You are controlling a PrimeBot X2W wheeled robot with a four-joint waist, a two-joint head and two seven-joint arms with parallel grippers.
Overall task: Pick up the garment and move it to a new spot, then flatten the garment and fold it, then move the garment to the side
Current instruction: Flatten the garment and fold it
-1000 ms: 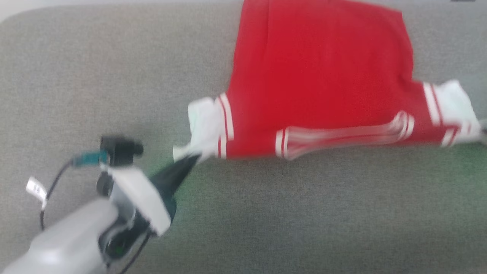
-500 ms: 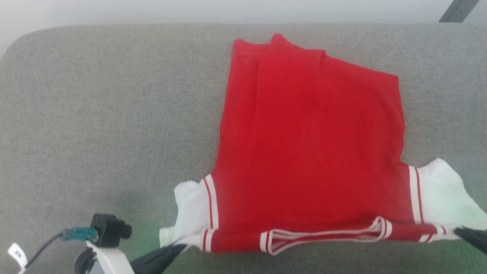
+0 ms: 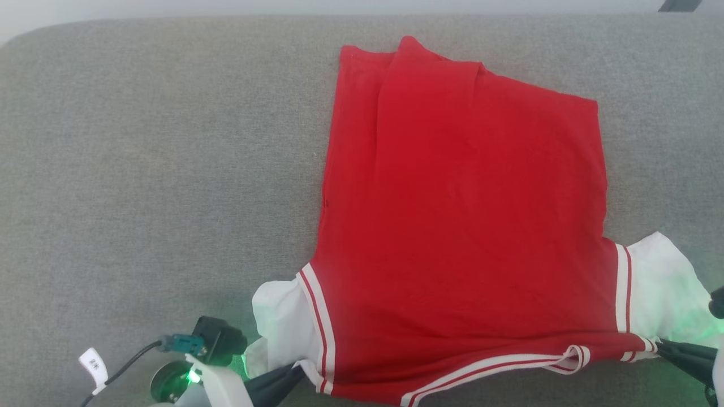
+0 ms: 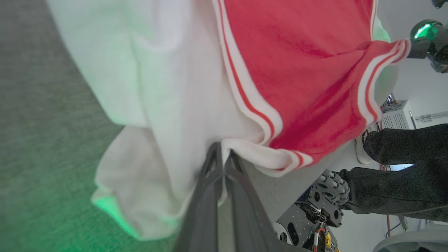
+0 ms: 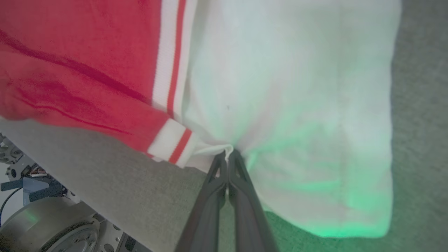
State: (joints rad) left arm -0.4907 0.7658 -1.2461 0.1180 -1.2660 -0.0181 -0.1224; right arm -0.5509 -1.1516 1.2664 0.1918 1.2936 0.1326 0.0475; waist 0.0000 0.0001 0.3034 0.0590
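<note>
Our left gripper (image 4: 221, 154) is clamping tight on the white sleeve panel at the near left corner of the jersey (image 3: 464, 226), and our right gripper (image 5: 228, 154) is pinching the white panel at its near right corner. Between the two grips, we are holding the shoulder edge with the striped neckline hanging slack, while the red body is lying spread on the grey fabric-covered surface (image 3: 141, 169), right of its middle. Past the surface's edge, a person's dark-trousered legs (image 4: 395, 175) are showing beside a black ribbed wheel (image 4: 330, 194).
</note>
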